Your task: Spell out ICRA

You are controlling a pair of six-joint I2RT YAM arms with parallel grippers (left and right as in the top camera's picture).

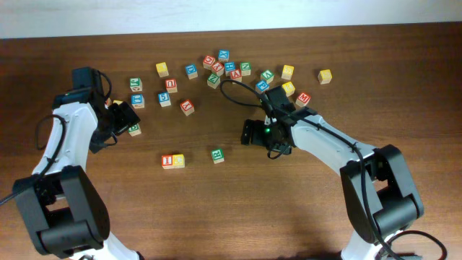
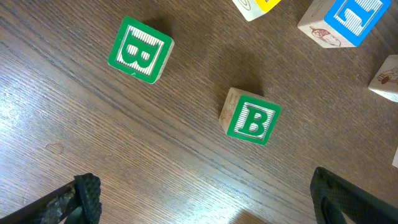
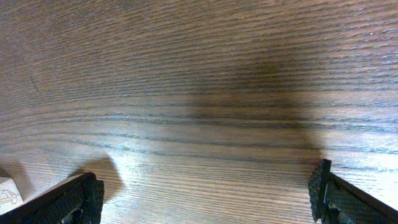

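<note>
I cube (image 1: 168, 161) touches what looks like the C cube (image 1: 178, 160).

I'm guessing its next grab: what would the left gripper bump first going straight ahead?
Probably the nearer green B cube, lying ahead of the open left gripper, though depth is unclear and it may touch the table first.

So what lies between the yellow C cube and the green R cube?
Nothing: only bare wooden table separates the yellow C cube from the green R cube. The overhead view shows this.
</note>
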